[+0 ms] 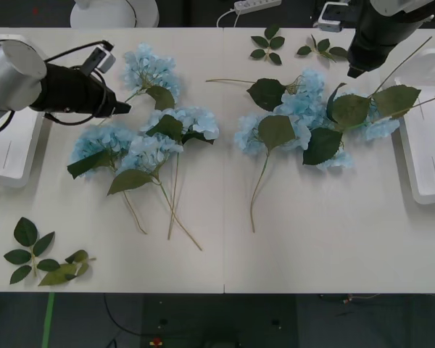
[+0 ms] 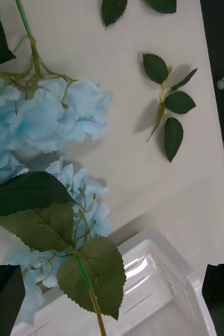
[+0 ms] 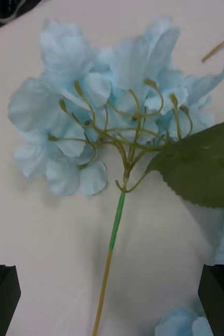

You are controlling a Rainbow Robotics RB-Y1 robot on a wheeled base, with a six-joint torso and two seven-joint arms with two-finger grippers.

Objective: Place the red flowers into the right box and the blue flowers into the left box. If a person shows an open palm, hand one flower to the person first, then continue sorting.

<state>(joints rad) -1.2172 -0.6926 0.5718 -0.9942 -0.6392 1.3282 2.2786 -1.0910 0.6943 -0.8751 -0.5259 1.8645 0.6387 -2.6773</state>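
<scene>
Front view: fluffy pale blue flowers point(image 1: 167, 134) with serrated leaves strew the smooth table point(image 1: 312, 232); both jaws spread, holding nothing.

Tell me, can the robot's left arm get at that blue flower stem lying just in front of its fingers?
Probably yes. The left gripper is open over the bare stalk of the blue flower, which lies flat on the table with nothing across it.

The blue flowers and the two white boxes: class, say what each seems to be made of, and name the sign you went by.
The blue flowers: likely fabric petals, thin, matte and softly creased, on moulded plastic stalks, smooth and evenly coloured.
The right box and the left box: probably moulded plastic, glossy white, with rounded corners and slits in the base; highlights glint on the rim in the right wrist view.
</scene>
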